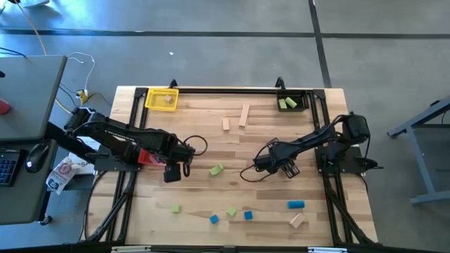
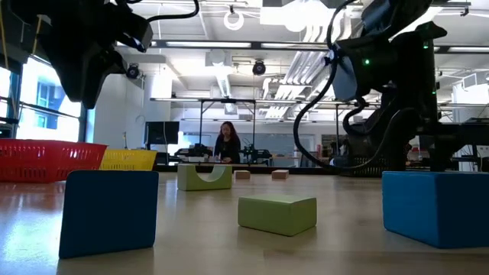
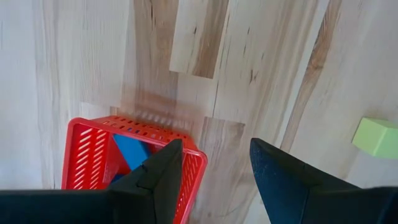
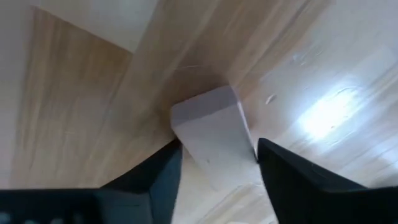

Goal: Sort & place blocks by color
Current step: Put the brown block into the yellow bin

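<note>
The setting is presenting itself as an open-plan robotics lab: the low view is showing exposed ceiling ducts (image 2: pixel 229 76), strip lighting and equipment benches (image 2: pixel 229 159) behind the wooden table (image 1: pixel 232 140). A person (image 2: pixel 227 143) is sitting at a distant workstation. The high view is showing a polished concrete floor (image 1: pixel 232 42) and a side desk (image 1: pixel 28 91) carrying a keyboard (image 1: pixel 7 169).

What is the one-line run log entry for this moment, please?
left pincer: open, empty, beside red bin | right pincer: closing around tan block mid-table

Left claw (image 1: pixel 173 171) open and empty; right claw (image 1: pixel 288 169) closing on something.
</note>
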Action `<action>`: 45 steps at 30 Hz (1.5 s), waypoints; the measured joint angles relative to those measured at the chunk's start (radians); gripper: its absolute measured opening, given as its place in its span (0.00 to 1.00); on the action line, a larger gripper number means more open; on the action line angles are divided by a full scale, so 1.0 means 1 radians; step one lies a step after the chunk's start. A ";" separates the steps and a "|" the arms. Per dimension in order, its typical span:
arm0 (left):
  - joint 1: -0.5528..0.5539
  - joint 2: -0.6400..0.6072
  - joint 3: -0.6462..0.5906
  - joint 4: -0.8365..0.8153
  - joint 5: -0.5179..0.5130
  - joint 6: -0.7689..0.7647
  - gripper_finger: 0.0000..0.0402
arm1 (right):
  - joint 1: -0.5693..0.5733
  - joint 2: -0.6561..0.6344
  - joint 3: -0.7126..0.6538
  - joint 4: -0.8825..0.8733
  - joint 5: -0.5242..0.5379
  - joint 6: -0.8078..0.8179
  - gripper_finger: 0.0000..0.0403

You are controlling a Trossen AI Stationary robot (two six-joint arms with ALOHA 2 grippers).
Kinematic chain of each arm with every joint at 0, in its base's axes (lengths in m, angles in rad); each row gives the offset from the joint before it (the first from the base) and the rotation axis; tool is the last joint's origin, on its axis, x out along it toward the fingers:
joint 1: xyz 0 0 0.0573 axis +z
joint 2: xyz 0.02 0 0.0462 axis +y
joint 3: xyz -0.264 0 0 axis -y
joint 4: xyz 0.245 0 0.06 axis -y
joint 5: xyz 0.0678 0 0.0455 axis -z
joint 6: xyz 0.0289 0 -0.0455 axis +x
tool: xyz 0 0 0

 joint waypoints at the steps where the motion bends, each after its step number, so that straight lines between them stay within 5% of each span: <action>1: 0.000 0.000 0.000 0.000 0.000 0.000 0.43 | 0.000 0.002 0.000 0.000 -0.002 0.008 0.42; 6: 0.000 0.000 0.000 0.005 -0.012 0.011 0.43 | 0.001 0.002 0.000 -0.006 -0.007 0.088 0.22; 18: 0.001 0.000 0.000 0.110 -0.079 0.099 0.43 | 0.000 -0.032 -0.004 0.015 -0.067 0.316 0.22; 28: 0.001 0.000 0.000 0.267 -0.079 0.223 0.43 | 0.002 -0.178 -0.003 0.266 -0.095 0.507 0.22; 45: 0.001 0.000 0.000 0.518 -0.078 0.256 0.43 | 0.067 -0.222 -0.002 0.750 0.134 0.608 0.22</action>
